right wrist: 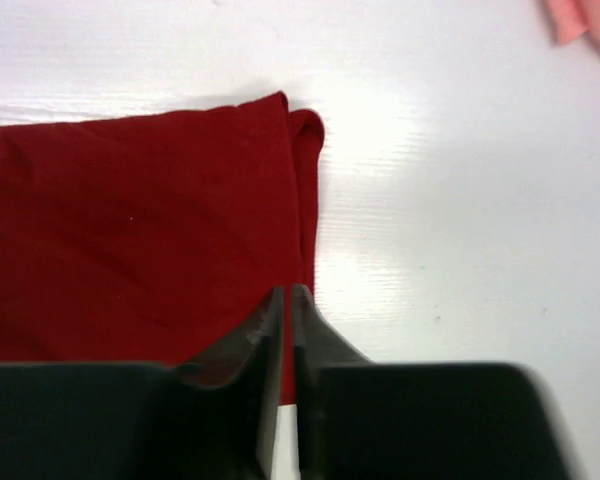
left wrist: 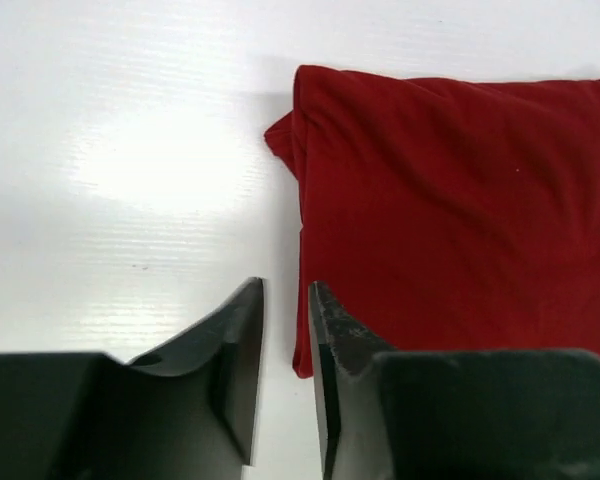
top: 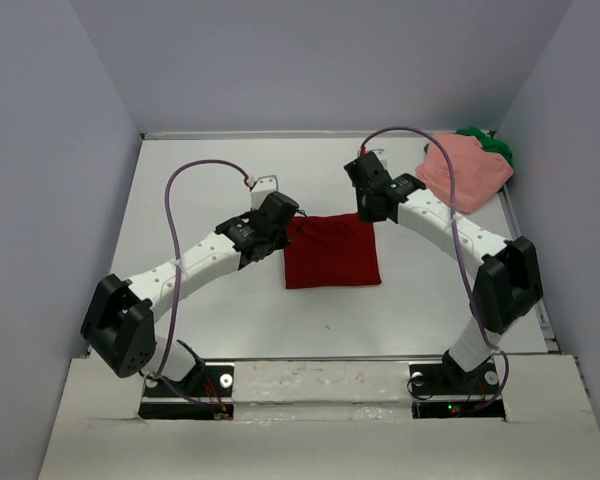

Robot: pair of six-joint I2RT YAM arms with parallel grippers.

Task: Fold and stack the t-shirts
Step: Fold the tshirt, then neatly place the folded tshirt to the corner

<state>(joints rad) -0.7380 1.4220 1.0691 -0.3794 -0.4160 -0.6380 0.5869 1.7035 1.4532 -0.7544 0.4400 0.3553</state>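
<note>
The dark red t-shirt [top: 332, 252] lies folded into a flat square at mid-table. My left gripper [top: 278, 215] hovers at its far left corner. The jaws are open a little, with bare table and the shirt's left edge [left wrist: 460, 200] showing between them. My right gripper [top: 372, 210] is at the far right corner, over the shirt's side edge [right wrist: 130, 240]. Its jaws are shut to a hairline slit [right wrist: 287, 292], and the cloth lies flat beneath them. The salmon pink t-shirt [top: 465, 170] sits crumpled at the far right, on top of the green t-shirt [top: 492, 145].
White walls close in the table on the left, back and right. A metal rail [top: 525, 240] runs along the right edge. The corner of the pink shirt [right wrist: 580, 20] shows at the top right of the right wrist view.
</note>
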